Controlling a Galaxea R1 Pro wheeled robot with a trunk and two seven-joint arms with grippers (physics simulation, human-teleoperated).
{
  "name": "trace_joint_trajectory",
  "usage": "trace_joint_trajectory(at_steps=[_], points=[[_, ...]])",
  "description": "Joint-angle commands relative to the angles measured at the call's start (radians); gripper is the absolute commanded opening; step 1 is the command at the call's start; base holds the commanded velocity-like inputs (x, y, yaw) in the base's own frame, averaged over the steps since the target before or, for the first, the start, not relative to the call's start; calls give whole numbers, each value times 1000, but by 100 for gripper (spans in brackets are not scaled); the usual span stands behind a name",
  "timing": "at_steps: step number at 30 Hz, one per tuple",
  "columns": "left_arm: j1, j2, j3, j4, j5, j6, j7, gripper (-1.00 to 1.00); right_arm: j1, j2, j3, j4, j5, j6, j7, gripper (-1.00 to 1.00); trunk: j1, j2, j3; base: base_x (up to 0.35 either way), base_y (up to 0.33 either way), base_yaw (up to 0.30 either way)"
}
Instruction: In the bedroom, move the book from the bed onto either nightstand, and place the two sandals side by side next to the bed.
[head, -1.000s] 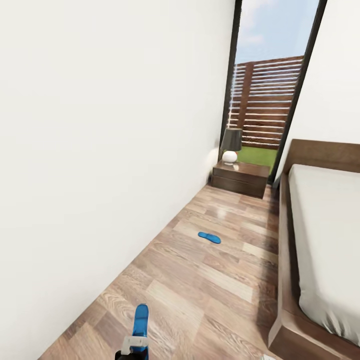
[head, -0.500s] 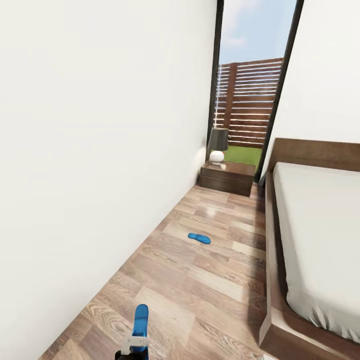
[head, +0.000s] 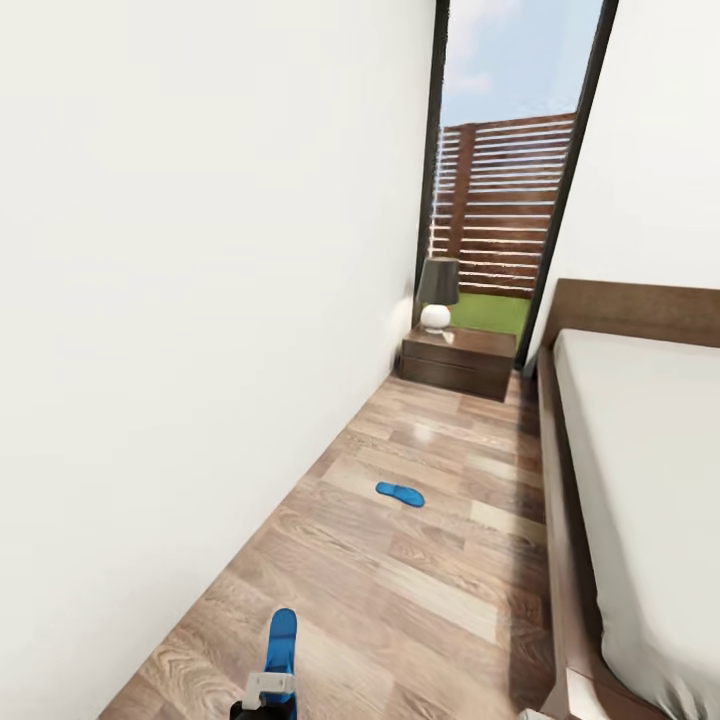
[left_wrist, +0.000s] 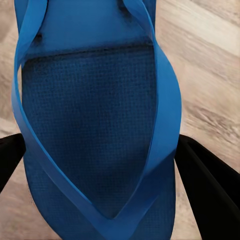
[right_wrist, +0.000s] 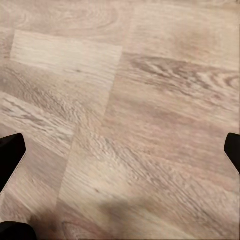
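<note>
**Robot carried one sandal down the bedroom aisle toward its mate**

The left tool (head: 268, 697), at the bottom edge of the head view, pinched a blue sandal (head: 281, 642) that stuck out ahead of it over the floor (head: 440, 600). In the left wrist view the sandal (left_wrist: 95, 125) sat strap-up between the two dark fingers (left_wrist: 207, 187), which pressed on its edges. The second sandal (head: 400, 494) lay flat on the planks at centre frame, well apart from the first, between the wall at left and the bed (head: 640, 500) at right. A nightstand (head: 458, 362) carrying a lamp (head: 437, 292) stood at upper centre, beside the glass door (head: 510, 180). The right tool (right_wrist: 120, 150) was spread over bare planks, its fingertips at either edge of the right wrist view. The book was not to be seen.

The sandal looked light, thin and bendy, likely to droop if held by one end; a grip across its middle seemed soundest.

Against the frame half a second earlier, the whole scene had shifted slightly rightward and downward, a sign the camera had moved, not the furniture; the carried sandal kept its place at the bottom of the frame.
</note>
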Motion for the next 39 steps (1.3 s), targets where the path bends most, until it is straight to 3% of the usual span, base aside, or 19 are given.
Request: trace_joint_trajectory(at_steps=[1,16,28,39], points=[[-1,0,-8,1,11,-3,-3,-100,-1,0,0,1,-4,-1,4,100,0,0,-1,318,0,0],[-1,0,-8,2,11,-3,-3,-100,-1,0,0,1,-4,-1,4,100,0,0,-1,314,0,-35],[-1,0,-8,1,11,-3,-3,-100,-1,0,0,1,-4,-1,4,100,0,0,-1,76,0,-155],[-1,0,-8,1,10,-3,-3,-100,-1,0,0,1,-4,-1,4,100,0,0,-1,293,0,-10]])
